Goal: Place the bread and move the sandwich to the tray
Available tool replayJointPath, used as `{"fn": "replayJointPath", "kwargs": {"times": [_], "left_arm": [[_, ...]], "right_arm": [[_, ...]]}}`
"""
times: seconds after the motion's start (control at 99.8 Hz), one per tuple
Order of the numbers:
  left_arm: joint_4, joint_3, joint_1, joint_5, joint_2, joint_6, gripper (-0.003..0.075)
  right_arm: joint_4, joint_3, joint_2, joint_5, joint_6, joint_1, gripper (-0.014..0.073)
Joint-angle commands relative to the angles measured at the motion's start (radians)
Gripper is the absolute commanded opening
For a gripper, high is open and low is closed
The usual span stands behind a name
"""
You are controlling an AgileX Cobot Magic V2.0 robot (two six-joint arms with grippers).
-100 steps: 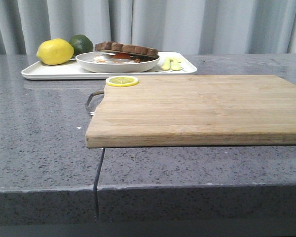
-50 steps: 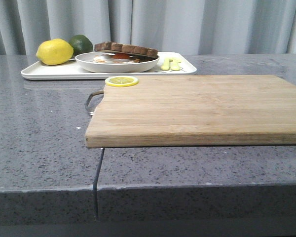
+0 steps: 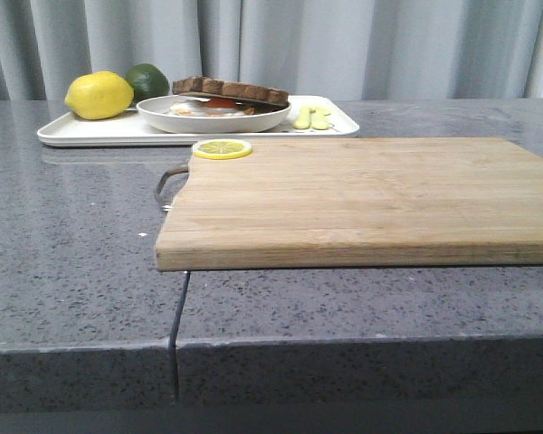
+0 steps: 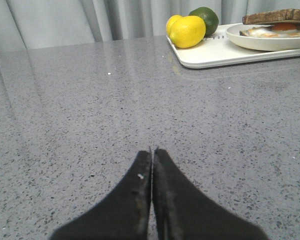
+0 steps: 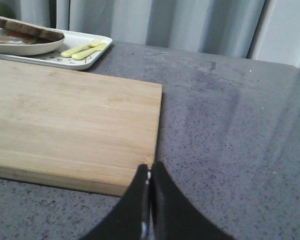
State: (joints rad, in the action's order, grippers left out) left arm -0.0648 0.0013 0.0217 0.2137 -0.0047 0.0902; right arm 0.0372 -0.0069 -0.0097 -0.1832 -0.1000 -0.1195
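The sandwich [image 3: 231, 94], brown-crusted bread over a fried egg, lies on a round white plate [image 3: 163, 116] that stands on the white tray [image 3: 81, 133] at the back left. The same sandwich [image 4: 277, 20] shows in the left wrist view and its edge [image 5: 25, 29] in the right wrist view. No separate bread slice shows apart from the sandwich. My left gripper [image 4: 153, 150] is shut and empty over bare counter, well short of the tray [image 4: 215, 57]. My right gripper [image 5: 149, 166] is shut and empty at the near right corner of the cutting board [image 5: 75, 120].
A wooden cutting board [image 3: 362, 199] fills the middle, with a lemon slice [image 3: 223, 148] on its far left corner. On the tray sit a lemon [image 3: 99, 95], a lime [image 3: 148, 80] and yellow-green cutlery [image 3: 311, 117]. A seam [image 3: 177, 316] runs through the counter's front edge.
The front view has shifted very slightly, so everything sits a few pixels further left. Nothing on the table has moved.
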Motion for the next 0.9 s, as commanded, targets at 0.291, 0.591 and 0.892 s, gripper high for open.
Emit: {"fn": "replayJointPath", "kwargs": {"times": [0.291, 0.591, 0.892], "left_arm": [[-0.003, 0.016, 0.002, -0.088, -0.033, 0.001, -0.0019], [-0.003, 0.016, 0.002, -0.088, -0.033, 0.001, -0.0019], [-0.003, 0.016, 0.002, -0.088, -0.033, 0.001, -0.0019]], "right_arm": [[-0.013, 0.034, -0.018, 0.141, 0.075, 0.004, -0.0067], [-0.013, 0.034, -0.018, 0.138, 0.075, 0.004, -0.0067], [-0.013, 0.034, -0.018, 0.138, 0.075, 0.004, -0.0067]]}}
